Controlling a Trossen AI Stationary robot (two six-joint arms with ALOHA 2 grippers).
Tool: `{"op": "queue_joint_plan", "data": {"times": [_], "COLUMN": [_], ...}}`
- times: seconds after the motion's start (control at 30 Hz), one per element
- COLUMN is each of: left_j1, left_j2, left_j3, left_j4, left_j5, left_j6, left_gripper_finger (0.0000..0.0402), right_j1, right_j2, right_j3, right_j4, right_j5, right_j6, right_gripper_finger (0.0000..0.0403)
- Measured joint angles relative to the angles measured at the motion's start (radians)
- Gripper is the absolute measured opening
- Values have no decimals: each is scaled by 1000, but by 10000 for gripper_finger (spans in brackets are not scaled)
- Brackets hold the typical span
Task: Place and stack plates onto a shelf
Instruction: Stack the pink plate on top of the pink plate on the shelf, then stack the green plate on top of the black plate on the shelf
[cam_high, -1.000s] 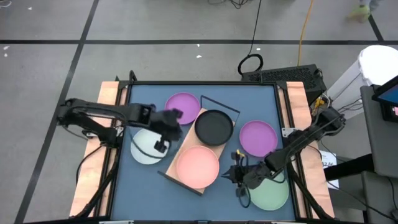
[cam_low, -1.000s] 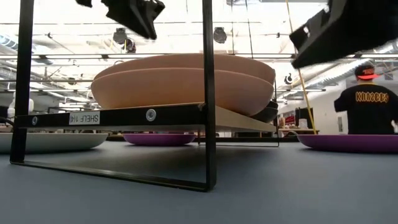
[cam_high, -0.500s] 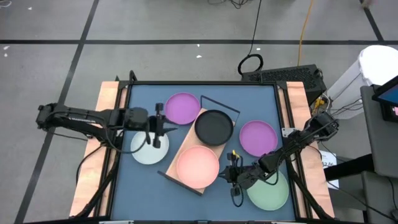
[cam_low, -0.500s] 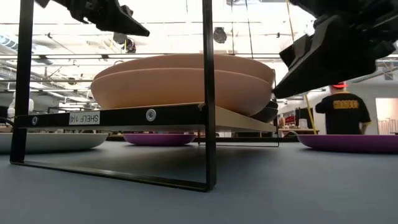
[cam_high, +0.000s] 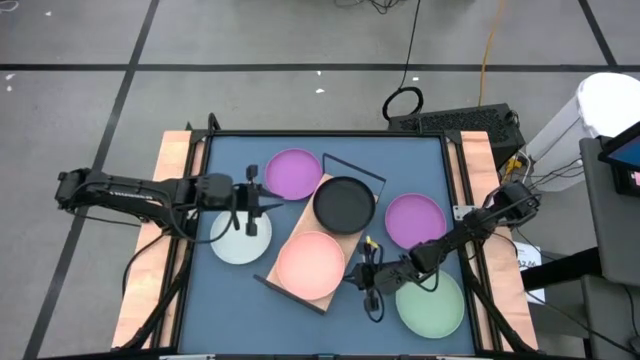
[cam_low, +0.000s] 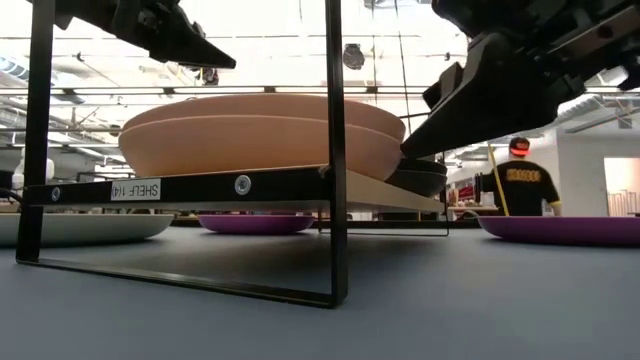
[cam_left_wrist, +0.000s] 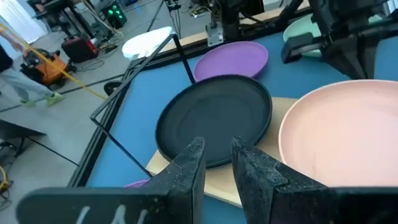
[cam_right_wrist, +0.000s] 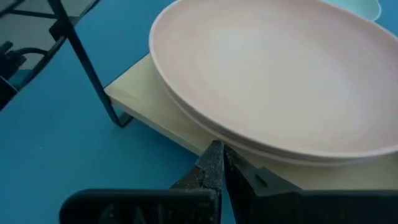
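Right pincer (cam_high: 366, 277), clamped shut on nothing, noses against the rim of the stacked pink plates (cam_high: 313, 265) on the shelf (cam_right_wrist: 163, 121) just ahead, left pincer (cam_high: 251, 207) narrow and empty nearby, and a harder shove could slide them off.

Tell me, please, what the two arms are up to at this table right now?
They are loading round matte plates onto the light wooden shelf. Two stacked pink plates and the black plates already sit on its board. The right pincer, shut, is at the pink stack's edge and holds nothing. The left pincer hovers empty above the white-grey plate. Two purple plates and a pale green plate are on the blue table.
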Motion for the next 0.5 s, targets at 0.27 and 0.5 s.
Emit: {"op": "queue_joint_plan", "data": {"times": [0.27,0.5], "left_j1": [-2,-23], "left_j2": [-2,-2], "left_j3": [0,0], "left_j4": [-63,-69], "left_j5": [1,1], "left_j6": [-71,-103], "left_gripper_finger": [85,86], "right_j1": [-6,7], "right_j2": [-30,-166], "right_j3": [0,0], "right_j4": [-61,-248], "right_j5": [-27,-26], "right_j6": [-6,49], "right_gripper_finger": [0,0]}}
